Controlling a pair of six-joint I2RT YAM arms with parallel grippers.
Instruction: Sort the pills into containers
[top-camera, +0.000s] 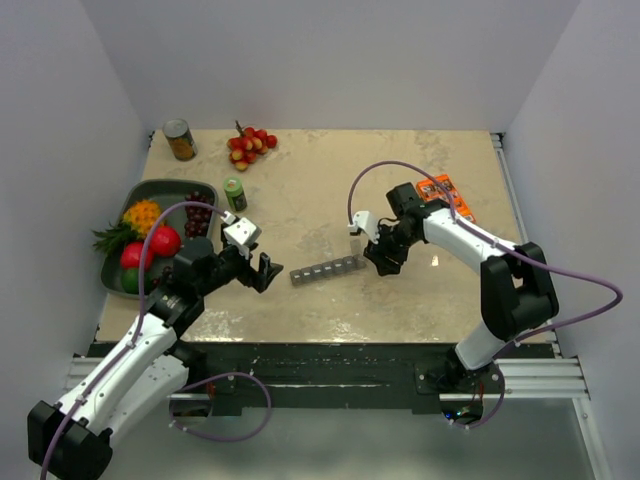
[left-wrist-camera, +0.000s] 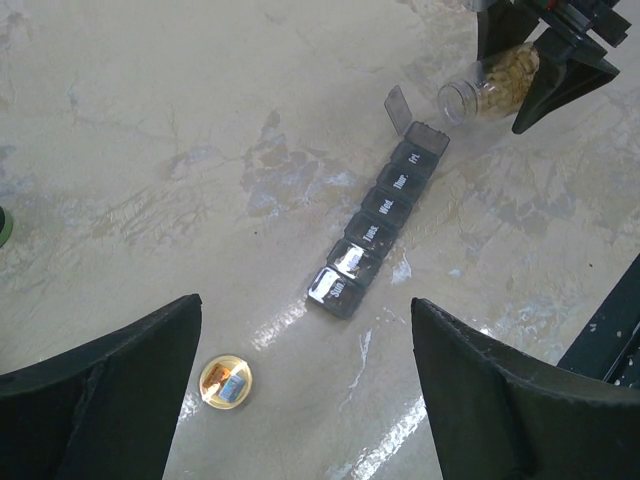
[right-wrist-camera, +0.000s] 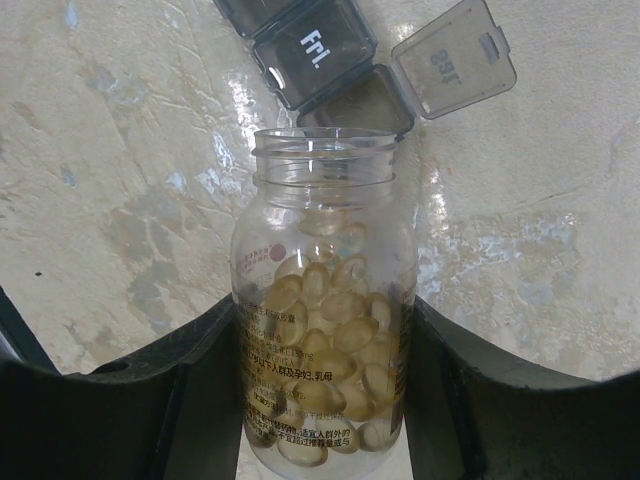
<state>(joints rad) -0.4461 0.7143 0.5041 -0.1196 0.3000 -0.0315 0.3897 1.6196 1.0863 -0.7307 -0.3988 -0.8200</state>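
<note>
The dark-grey pill organizer (top-camera: 327, 269) lies mid-table between my two grippers. It also shows in the left wrist view (left-wrist-camera: 375, 228) and in the right wrist view (right-wrist-camera: 312, 45). Its end compartment (right-wrist-camera: 358, 102), past "Fri.", stands open with the lid (right-wrist-camera: 455, 60) flipped back. My right gripper (right-wrist-camera: 325, 310) is shut on the clear uncapped bottle (right-wrist-camera: 325, 300), tilted, with its mouth at the open compartment. Yellowish pills (right-wrist-camera: 330, 370) fill its lower part. My left gripper (left-wrist-camera: 305, 300) is open and empty, just short of the "Sun." end. A small yellow cap (left-wrist-camera: 225, 381) lies on the table by its left finger.
A dark tray (top-camera: 150, 188) of fruit stands at the left. A green-capped bottle (top-camera: 235, 193) is beside it. A can (top-camera: 179, 139) and red-yellow berries (top-camera: 250, 145) lie at the back. An orange packet (top-camera: 445, 192) lies behind the right arm.
</note>
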